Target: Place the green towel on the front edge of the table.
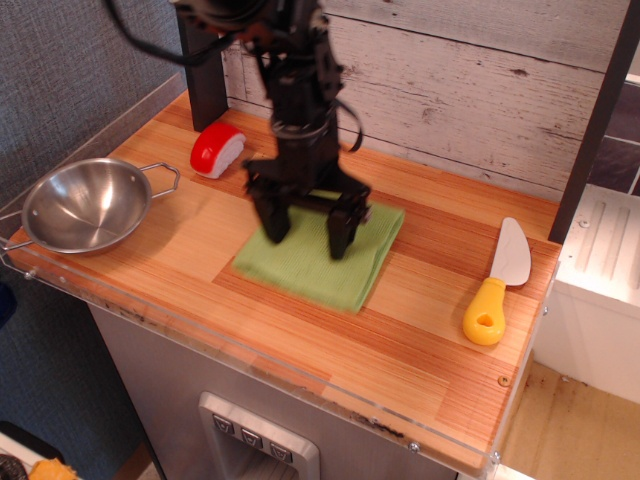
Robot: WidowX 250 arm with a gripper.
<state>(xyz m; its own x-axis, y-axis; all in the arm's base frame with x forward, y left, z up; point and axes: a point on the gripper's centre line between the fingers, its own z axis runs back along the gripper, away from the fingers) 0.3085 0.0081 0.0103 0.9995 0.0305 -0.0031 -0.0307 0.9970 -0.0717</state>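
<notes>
The light-green folded towel (pixel 312 268) lies flat on the striped wooden table (pixel 300 345), about mid-depth, a little left of the centre. My gripper (pixel 305 233) points straight down over the towel's back half. Its black fingers (pixel 273 222) are spread wide and their tips rest on or just above the cloth. Nothing is pinched between them. The towel's front edge lies a fair way back from the table's clear acrylic front rim (pixel 250 372).
A steel bowl (pixel 85 205) sits at the left edge. A red and white toy piece (pixel 217 149) lies at the back left by a dark post (pixel 202 60). A yellow-handled toy knife (pixel 497 287) lies at the right. A white side unit (pixel 600 290) stands beyond the right edge.
</notes>
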